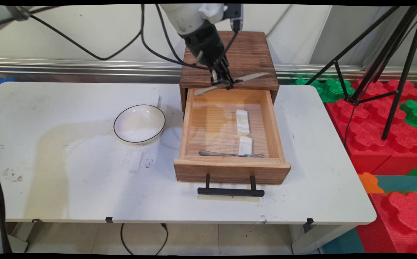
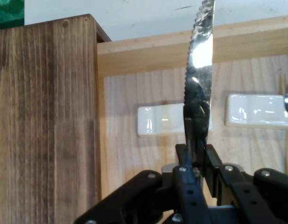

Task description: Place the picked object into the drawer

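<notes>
Pincer [image 1: 224, 82] grips knife [image 1: 254, 76] abv open drawer [image 1: 230, 165]; prob. serrated.

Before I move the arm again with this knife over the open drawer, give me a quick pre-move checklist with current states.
1. Grip: black two-finger gripper shut on the serrated metal knife: ok.
2. Knife attitude: roughly level, crosswise above the drawer's back edge: ok.
3. Open wooden drawer: pulled fully out, black handle clear: ok.
4. Drawer floor: two white ceramic rests and a metal fork occupy the right and front; left part bare: ok.
5. White black-rimmed bowl: apart from the drawer: ok.
6. Grip firmness: cannot tell.
</notes>
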Tool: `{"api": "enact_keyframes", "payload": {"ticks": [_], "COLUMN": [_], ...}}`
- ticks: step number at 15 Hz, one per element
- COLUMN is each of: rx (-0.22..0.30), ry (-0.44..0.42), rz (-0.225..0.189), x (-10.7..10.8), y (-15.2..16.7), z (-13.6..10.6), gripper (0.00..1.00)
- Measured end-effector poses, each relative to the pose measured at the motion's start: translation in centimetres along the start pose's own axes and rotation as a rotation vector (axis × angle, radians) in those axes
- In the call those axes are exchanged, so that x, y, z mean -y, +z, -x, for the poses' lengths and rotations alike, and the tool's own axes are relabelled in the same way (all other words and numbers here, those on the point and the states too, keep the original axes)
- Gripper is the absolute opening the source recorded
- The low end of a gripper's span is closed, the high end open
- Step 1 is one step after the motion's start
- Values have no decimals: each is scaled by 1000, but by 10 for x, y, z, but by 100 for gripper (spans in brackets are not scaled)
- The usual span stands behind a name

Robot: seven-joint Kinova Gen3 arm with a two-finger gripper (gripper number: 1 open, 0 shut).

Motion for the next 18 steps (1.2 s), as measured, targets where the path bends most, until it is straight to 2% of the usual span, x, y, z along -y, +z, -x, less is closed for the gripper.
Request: {"api": "enact_keyframes", "payload": {"ticks": [7,18], "rx": [23,52], "ry": [-7,-43], "rz": [33,75], "x": [15,16], "y": [55,109], "z": [6,28], "gripper": [0,0]}}
